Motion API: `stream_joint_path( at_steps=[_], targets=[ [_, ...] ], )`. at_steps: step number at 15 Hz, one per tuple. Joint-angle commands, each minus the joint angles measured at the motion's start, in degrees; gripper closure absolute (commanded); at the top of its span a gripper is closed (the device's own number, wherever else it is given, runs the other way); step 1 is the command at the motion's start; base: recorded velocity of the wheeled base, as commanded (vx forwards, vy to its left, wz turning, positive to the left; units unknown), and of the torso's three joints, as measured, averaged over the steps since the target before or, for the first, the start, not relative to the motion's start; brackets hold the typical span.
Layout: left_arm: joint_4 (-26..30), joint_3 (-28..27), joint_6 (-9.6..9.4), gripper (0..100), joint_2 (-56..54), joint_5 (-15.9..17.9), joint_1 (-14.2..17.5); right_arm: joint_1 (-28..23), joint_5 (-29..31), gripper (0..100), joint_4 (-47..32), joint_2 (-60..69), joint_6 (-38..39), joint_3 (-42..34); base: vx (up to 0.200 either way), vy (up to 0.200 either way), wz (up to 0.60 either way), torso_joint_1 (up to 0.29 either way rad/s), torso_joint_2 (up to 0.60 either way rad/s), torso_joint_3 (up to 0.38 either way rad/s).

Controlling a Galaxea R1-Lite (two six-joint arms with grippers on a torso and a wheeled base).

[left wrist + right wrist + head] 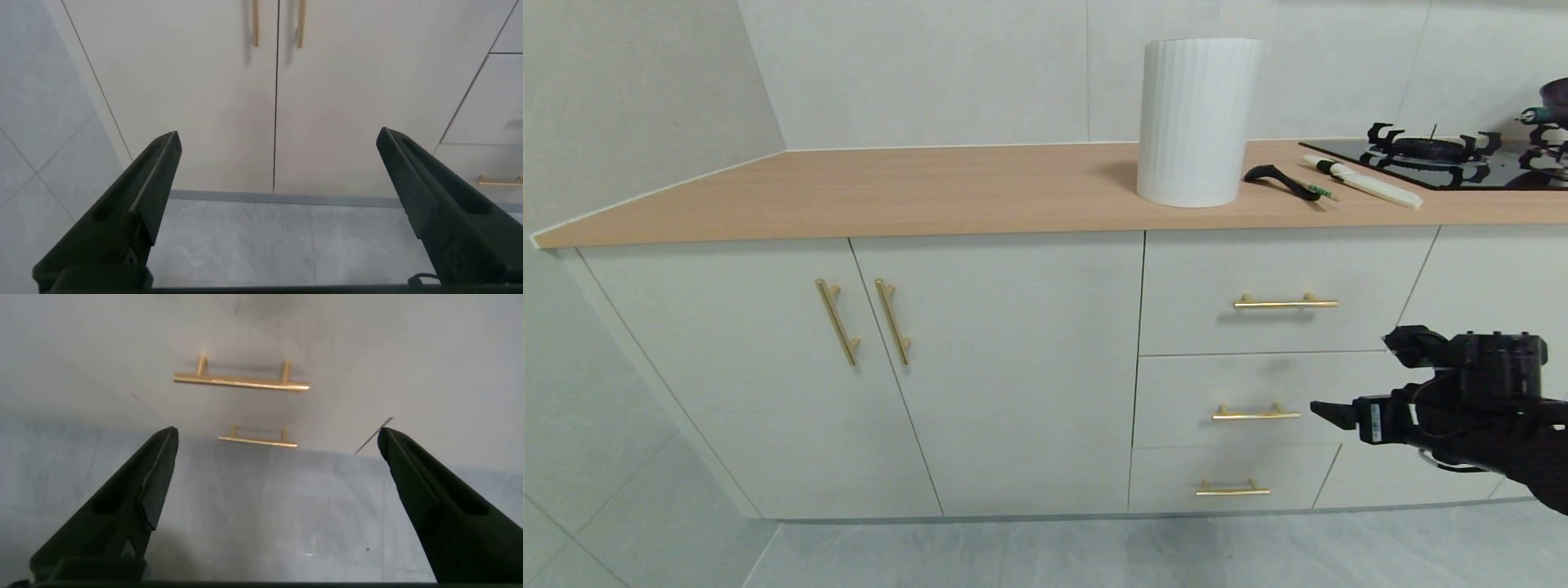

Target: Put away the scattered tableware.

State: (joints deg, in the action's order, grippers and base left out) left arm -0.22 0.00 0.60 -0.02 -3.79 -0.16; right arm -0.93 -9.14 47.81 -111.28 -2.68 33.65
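**Utensils waited on the counter as the robot faced the cabinets**

The right gripper (1352,376), nearest the lens, hung low in front of the drawer stack, its jaws spread wide with nothing between them, about level with the middle drawer handle (1255,414); the left gripper (278,139), likewise spread and empty, pointed at the foot of the double cabinet doors (274,98). Both were well below the countertop (931,192) and well apart from the work. The scattered tableware lay at the countertop's right end, between a tall ribbed white canister (1196,122) and the hob (1429,159). A black-handled utensil (1278,180) sat just beside the canister's base. A pale knife (1364,184) lay just beside that, slanting from the hob's corner toward the front edge; whether the two touched could not be told. All three drawers were closed.

Both pieces looked light, stiff and slender, and probably smooth enough to skid under a glancing touch. Each lay flat on the wood, so a pinch across the narrow width from above seemed the likeliest hold. The utensil's curved black handle offered the thicker purchase. The knife seemed best taken near its dark green band, clear of the long tapering end, though which end was the handle could not be made out.
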Motion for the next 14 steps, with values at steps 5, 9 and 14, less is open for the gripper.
stream_joint_path(
  at_steps=[5, 9, 14],
  targets=[
    [0.0, 0.0, 0.02, 0, 0.0, -0.1, 0.0, 4.6, 1.6, 0, 0.4, -13.9, 0.2, 10.7, 0.000, 0.000, 0.00, 0.000, 0.00, 0.000],
    [0.0, 0.0, 0.02, 0, 0.0, 0.0, 0.0, 6.6, 7.0, 0, 8.4, -21.0, 0.7, 12.6, 0.000, 0.000, 0.00, 0.000, 0.00, 0.000],
    [0.0, 0.0, 0.02, 0, 0.0, 0.0, 0.0, 6.6, 12.3, 0, 9.3, -27.7, 2.9, 18.5, 0.000, 0.000, 0.00, 0.000, 0.00, 0.000]
  ],
)
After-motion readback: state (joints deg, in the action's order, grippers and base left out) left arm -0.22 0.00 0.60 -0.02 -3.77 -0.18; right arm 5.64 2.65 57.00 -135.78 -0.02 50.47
